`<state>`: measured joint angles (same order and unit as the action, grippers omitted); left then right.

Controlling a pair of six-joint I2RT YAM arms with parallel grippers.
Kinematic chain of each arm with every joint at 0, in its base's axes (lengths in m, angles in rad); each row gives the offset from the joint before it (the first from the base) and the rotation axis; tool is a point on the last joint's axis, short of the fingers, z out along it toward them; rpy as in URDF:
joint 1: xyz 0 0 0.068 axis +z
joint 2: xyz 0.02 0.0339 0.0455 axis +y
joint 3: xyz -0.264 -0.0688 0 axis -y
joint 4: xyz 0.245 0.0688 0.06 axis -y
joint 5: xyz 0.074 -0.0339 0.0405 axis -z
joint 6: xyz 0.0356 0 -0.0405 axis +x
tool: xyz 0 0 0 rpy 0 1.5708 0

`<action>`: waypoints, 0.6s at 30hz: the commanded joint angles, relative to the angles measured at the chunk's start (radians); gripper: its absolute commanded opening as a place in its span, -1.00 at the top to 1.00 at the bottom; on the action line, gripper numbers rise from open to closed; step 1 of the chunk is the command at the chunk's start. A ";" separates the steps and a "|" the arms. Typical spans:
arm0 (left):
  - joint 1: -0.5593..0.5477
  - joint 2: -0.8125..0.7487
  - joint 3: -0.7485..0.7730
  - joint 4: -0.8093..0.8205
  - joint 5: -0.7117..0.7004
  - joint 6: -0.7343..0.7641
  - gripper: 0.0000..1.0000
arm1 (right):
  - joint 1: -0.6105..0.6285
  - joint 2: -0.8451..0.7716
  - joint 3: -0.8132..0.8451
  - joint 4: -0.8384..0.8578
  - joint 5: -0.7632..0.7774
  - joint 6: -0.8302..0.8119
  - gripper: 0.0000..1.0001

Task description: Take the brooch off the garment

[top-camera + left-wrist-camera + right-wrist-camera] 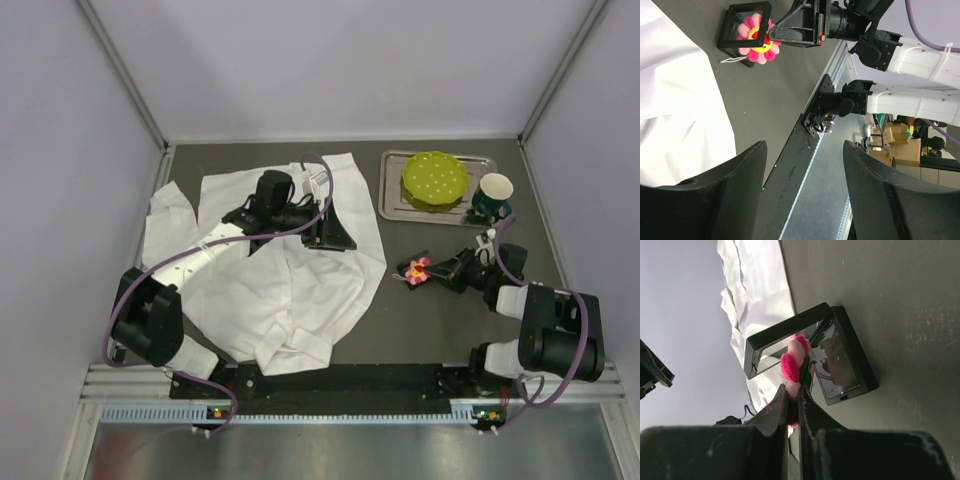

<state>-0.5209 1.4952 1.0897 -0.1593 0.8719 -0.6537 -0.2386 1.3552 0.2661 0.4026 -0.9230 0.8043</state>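
Lying spread and wrinkled across the left half of the dark table (430,330), the white button-up shirt (270,285) is taking up more room than anything else in view, its collar end towards the near edge.

Left arm: it is reaching from its base at the near left over the shirt, and the left gripper (335,235) is sitting above the shirt's far right part. In the left wrist view its two black fingers (725,200) are standing wide apart with nothing between them; white fabric (675,100) is showing to one side of them.

Flower brooch (417,268): pink-red petals, yellow centre. It is sitting off the shirt, near the shirt's right edge but apart from it, at a small black square frame (409,277) that is resting on the table. The left wrist view is showing the brooch (757,40) against the frame (730,30).

Right arm: the right gripper (432,268) is reaching in from the right, its fingers pinched nearly together on the brooch's (791,362) edge, just in front of the open frame (850,360).

Far right: a metal tray (393,195) is carrying a green dotted dish (435,178). A dark green mug (493,196) is standing at the tray's right end.
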 commanded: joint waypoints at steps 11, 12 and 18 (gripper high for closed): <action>-0.004 -0.004 -0.002 0.043 0.021 0.009 -0.33 | -0.008 0.068 0.051 0.094 -0.043 -0.034 1.00; -0.004 -0.004 -0.002 0.043 0.021 0.009 -0.34 | -0.008 0.074 0.051 0.096 -0.045 -0.034 1.00; -0.002 -0.004 -0.004 0.046 0.022 0.009 -0.34 | -0.008 0.101 0.051 0.116 -0.054 -0.033 1.00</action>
<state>-0.5209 1.4952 1.0897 -0.1585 0.8745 -0.6544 -0.2386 1.4460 0.2844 0.4454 -0.9463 0.8036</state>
